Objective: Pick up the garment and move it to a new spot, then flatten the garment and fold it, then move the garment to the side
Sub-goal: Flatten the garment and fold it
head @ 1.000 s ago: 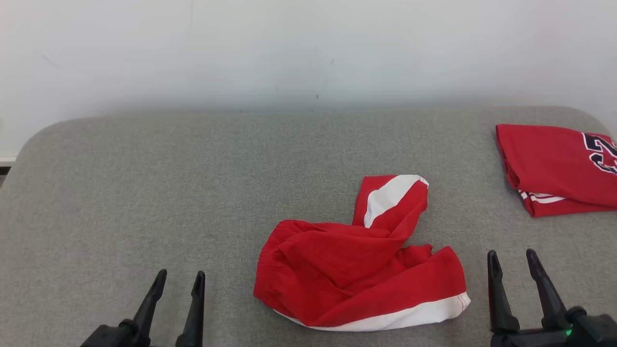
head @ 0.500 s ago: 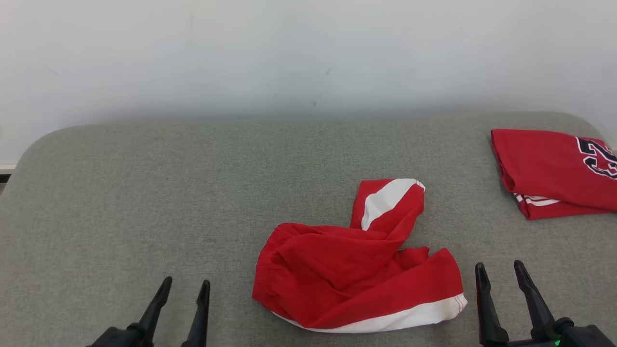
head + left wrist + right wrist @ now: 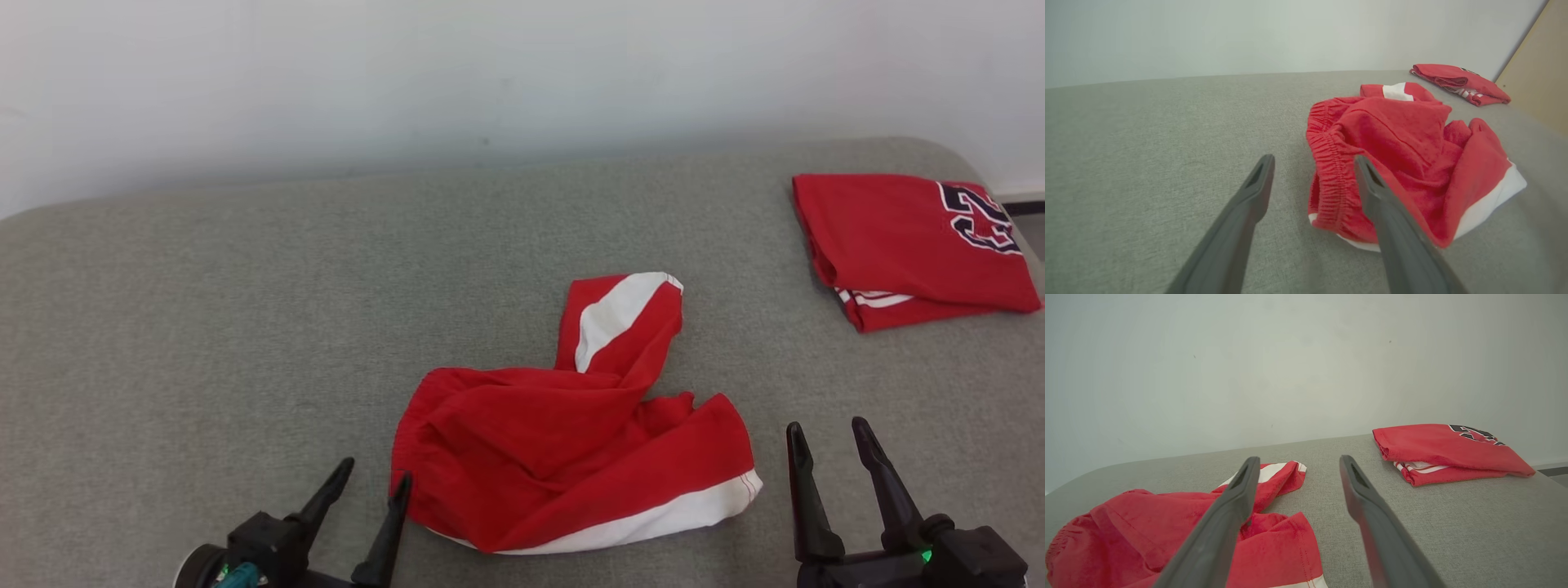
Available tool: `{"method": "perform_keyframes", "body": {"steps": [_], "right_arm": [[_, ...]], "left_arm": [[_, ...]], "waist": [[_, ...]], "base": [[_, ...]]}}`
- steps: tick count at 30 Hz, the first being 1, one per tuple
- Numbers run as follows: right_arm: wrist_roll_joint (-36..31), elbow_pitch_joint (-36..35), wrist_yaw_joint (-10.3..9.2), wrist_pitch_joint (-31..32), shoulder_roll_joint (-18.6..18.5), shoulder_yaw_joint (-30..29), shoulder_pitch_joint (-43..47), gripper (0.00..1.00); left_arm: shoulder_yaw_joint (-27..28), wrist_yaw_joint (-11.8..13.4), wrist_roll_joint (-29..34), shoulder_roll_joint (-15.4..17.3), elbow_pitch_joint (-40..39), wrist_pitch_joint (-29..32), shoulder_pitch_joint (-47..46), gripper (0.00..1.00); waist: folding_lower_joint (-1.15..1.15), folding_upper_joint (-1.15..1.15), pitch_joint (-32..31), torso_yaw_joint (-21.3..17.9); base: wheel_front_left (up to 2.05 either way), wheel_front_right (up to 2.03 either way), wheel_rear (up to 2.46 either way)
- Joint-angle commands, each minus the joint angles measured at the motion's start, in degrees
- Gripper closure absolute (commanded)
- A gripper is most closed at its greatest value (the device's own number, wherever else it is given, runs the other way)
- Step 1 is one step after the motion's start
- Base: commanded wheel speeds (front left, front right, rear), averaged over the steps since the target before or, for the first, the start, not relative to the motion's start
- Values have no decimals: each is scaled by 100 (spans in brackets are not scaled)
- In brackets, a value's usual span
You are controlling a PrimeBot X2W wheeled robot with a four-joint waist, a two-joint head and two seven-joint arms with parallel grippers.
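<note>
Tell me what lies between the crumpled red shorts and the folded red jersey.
Nothing but bare grey upholstery separates the shorts from the jersey, as the head view shows.

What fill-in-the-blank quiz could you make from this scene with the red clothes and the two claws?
The crumpled red shorts have a ____ band along the hem.
The folded red jersey lies to the robot's ____ of them.
The left gripper and the right gripper both have jaws standing ____.
Everything rests on a ____ padded surface.
Missing words: white; right; open; grey.
</note>
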Motion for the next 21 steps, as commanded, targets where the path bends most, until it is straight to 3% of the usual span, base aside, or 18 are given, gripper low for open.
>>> {"method": "perform_keyframes", "body": {"steps": [1, 6, 8, 9, 21], "right_arm": [[-45, -7, -17, -8, 23, 7, -66, 0], [-55, -3, -17, -8, 55, -39, -126, 0], [-76, -3, -17, -8, 66, -52, -136, 0], [-82, -2, -17, -8, 72, -65, -141, 0], [-55, 47, -17, -8, 97, -187, -2, 0]], "left_arm": [[-71, 5, -104, 39, 73, 0, -99, 0], [-545, 5, -359, 105, 484, 0, -284, 0], [-666, 5, -488, 117, 615, 0, -396, 86], [-739, 5, -546, 115, 658, 0, -446, 100], [-614, 5, -507, 356, -374, 0, -45, 100]], "waist": [[-1, 0, 162, -162], [-1, 0, 256, -251], [-1, 0, 271, -254], [-1, 0, 271, -249], [-1, 0, 108, 337]], "base": [[0, 0, 0], [0, 0, 0], [0, 0, 0], [0, 0, 0], [0, 0, 0]]}}
